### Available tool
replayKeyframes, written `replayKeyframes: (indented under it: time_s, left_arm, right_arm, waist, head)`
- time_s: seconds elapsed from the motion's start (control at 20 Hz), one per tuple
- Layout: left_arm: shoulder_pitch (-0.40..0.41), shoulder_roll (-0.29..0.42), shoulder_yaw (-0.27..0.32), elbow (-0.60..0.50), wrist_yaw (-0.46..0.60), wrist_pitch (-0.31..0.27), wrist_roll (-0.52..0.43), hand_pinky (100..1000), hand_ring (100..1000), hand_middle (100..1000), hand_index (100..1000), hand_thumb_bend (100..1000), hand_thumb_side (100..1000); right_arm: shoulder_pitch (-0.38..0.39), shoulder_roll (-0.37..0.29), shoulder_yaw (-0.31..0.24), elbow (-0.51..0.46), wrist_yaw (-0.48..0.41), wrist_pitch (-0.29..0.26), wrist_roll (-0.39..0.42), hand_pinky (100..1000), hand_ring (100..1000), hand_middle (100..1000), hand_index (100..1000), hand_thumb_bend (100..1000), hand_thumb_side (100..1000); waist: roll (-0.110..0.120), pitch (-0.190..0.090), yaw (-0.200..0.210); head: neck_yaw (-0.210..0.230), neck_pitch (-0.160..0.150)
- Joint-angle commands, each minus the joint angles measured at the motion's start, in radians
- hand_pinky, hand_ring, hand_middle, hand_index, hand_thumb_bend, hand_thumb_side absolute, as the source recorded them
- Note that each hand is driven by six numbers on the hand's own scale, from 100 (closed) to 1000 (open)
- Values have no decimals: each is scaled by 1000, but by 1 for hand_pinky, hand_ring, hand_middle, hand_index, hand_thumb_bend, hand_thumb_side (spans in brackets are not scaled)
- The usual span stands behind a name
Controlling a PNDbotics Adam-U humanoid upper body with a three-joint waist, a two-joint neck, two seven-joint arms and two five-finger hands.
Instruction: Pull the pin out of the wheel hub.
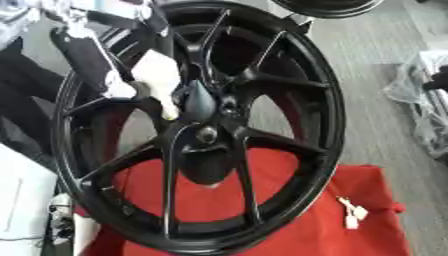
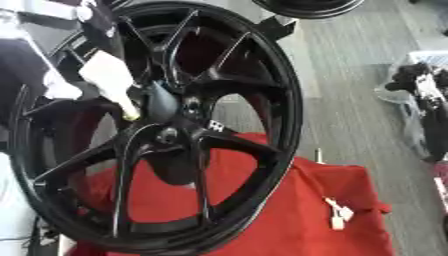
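The robot's left hand reaches through the black wheel, fingers seemingly closed on the pin at the hub; pull straight along its axis.

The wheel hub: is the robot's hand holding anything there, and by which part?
It cannot be told: the left hand reaches the wheel hub, but no pin or hold shows.

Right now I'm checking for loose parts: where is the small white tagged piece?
The small white piece lies on the red cloth, low on the right in both eye views, just outside the black wheel's rim.
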Motion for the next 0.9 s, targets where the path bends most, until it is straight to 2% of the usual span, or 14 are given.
replayKeyframes:
  time_s: [0.05, 0.2, 0.35, 0.7, 0.9]
  left_arm:
    - [2, 74, 102, -72, 29, 8, 0, 761, 710, 591, 363, 175, 131]
    - [52, 131, 200, -104, 46, 24, 24, 761, 709, 591, 368, 149, 123]
    - [130, 193, 287, -92, 50, 42, 91, 761, 708, 591, 374, 129, 118]
    - [321, 299, 447, 44, 27, 58, 246, 760, 709, 594, 392, 100, 113]
    - [417, 336, 521, 132, 8, 53, 307, 763, 713, 603, 413, 126, 100]
  right_arm:
    - [-5, -28, -9, -11, 5, 0, -1, 946, 633, 588, 657, 100, 608]
    - [-5, -28, -11, -12, 4, 0, -2, 946, 633, 588, 657, 100, 608]
    - [-7, -29, -13, -14, 5, -1, -4, 946, 633, 589, 658, 100, 607]
    - [-9, -26, -16, -17, 4, -3, -6, 947, 634, 589, 658, 100, 604]
    - [-10, -24, -19, -18, 5, -4, -8, 947, 634, 590, 658, 100, 604]
  waist:
    - [-2, -27, 3]
    - [-2, -26, 5]
    - [-2, -23, 7]
    - [-7, -16, 8]
    - [-9, -12, 10]
  head:
    - [-3, 5]
    - [-6, 4]
    - [-11, 1]
    - [-4, -4]
    - [3, -5]
